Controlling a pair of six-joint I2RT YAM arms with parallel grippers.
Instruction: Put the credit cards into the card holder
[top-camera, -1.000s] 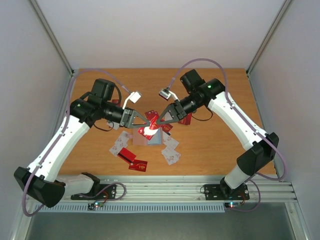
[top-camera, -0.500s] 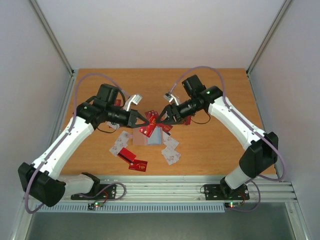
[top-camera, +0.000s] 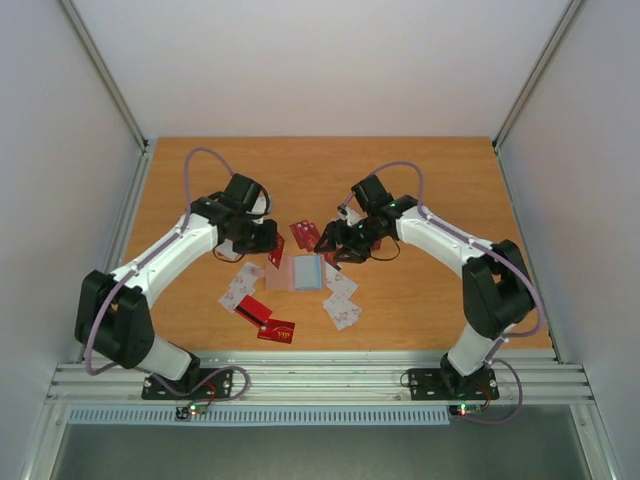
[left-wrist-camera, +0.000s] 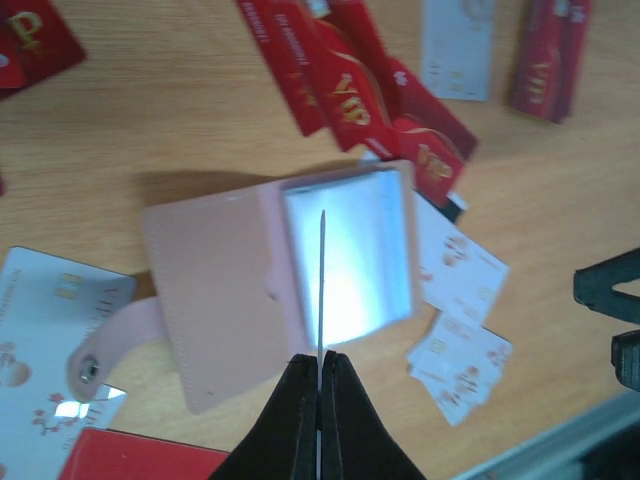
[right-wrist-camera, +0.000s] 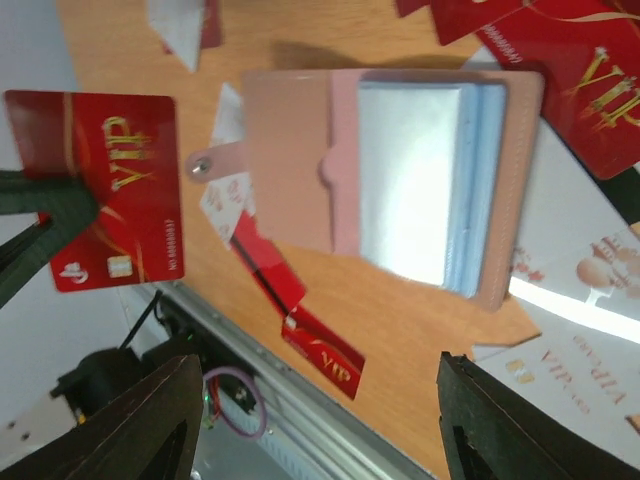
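Note:
The card holder (top-camera: 292, 273) lies open on the table, pinkish-tan outside (left-wrist-camera: 215, 295) and light blue-grey inside (right-wrist-camera: 415, 185). My left gripper (left-wrist-camera: 321, 362) is shut on a red credit card (right-wrist-camera: 112, 190) with gold VIP lettering. It holds the card on edge (left-wrist-camera: 322, 275) above the holder's left flap. In the top view this left gripper (top-camera: 272, 247) is at the holder's left. My right gripper (top-camera: 335, 250) hovers at the holder's right. Its jaws (right-wrist-camera: 320, 372) stand wide open with nothing between them. Loose credit cards (top-camera: 306, 233) lie around the holder.
Red cards (left-wrist-camera: 345, 95) lie beyond the holder and two more (top-camera: 266, 321) towards the near edge. White cards lie to the left (top-camera: 240, 290) and to the right (top-camera: 341, 300). The aluminium base rail (top-camera: 320, 385) runs along the near edge.
The right gripper has let go of the red card, opened and moved lower. The left gripper keeps the card and has moved left, over the holder. Both arms have folded lower.

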